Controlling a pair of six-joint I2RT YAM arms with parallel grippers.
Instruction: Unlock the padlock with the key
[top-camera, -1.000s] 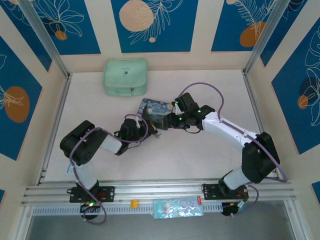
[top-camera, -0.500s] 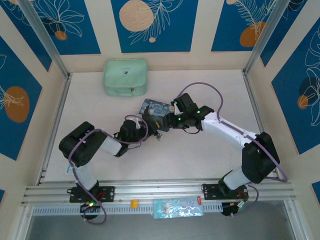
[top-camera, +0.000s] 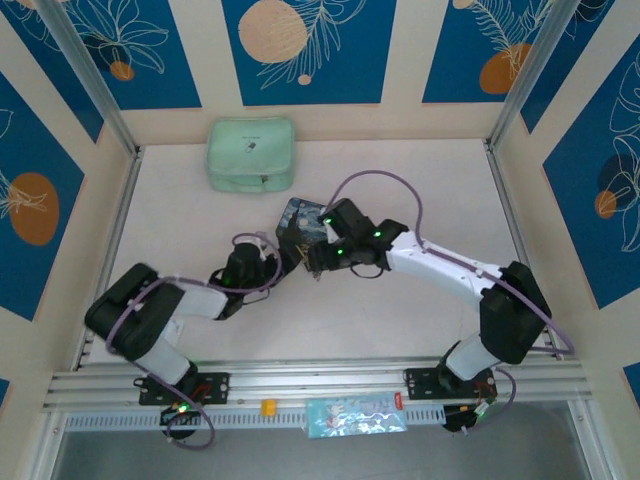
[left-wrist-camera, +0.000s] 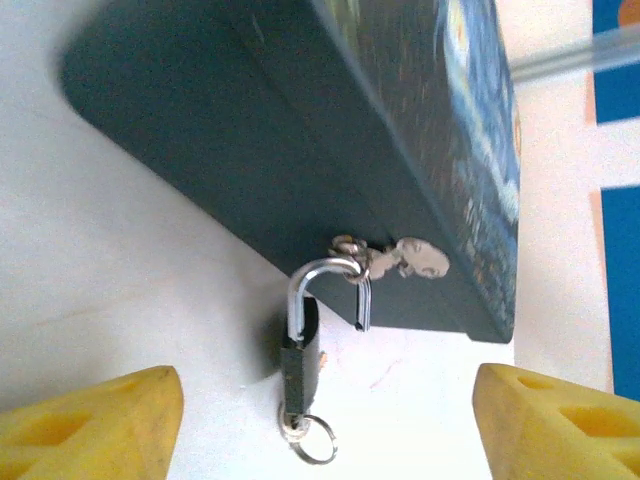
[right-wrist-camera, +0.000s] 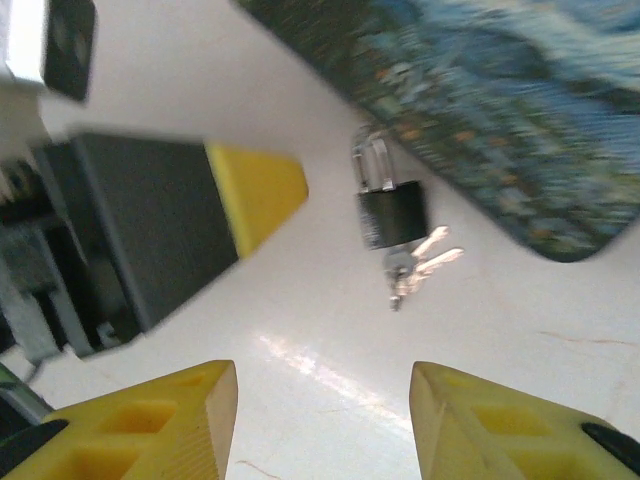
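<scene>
Left gripper and right gripper gape empty; just ahead hangs the tiny dark padlock, thin silvery keys in it; a bump might knock them out.

L fingers apart, empty | R fingers apart, empty | tips nr each other

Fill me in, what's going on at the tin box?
Two arms are working on a padlock that hangs from the hasp of a dark blue tin box. The key sits in the bottom of the padlock. One leg of the shackle looks free of the body, so it appears unlocked but not yet unhooked. The left gripper and right gripper are both open and holding nothing, facing the padlock from either side.
</scene>
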